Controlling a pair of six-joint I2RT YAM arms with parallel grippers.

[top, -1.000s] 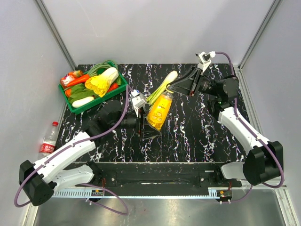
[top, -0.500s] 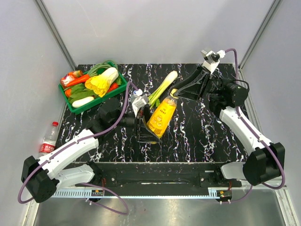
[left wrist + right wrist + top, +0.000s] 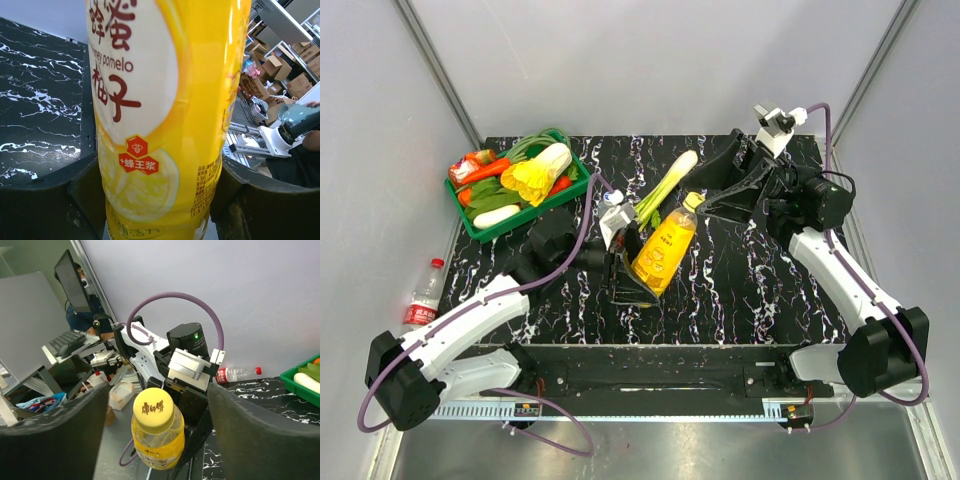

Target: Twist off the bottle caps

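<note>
The left end effector [image 3: 640,282] is clamped around the lower body of the orange-yellow plastic juice bottle [image 3: 663,243]. It holds the bottle off the black, white-veined surface [image 3: 740,280] near the middle. The bottle leans far and to the right, so its neck points at the other arm, and the low grip leaves the top free to be worked.

The right end effector [image 3: 157,392] stands open. Its dark fingers [image 3: 240,415] sit either side of the round yellow screw cap [image 3: 153,410] with clear gaps, so nothing turns the cap. It looks seated on the neck, so this bottle is probably not yet unscrewed.

A clear bottle with a red label [image 3: 423,295] waits off the surface's left edge, by the wall, capped. The green basket [image 3: 470,227] of vegetables sits at far left, out of the way.
</note>
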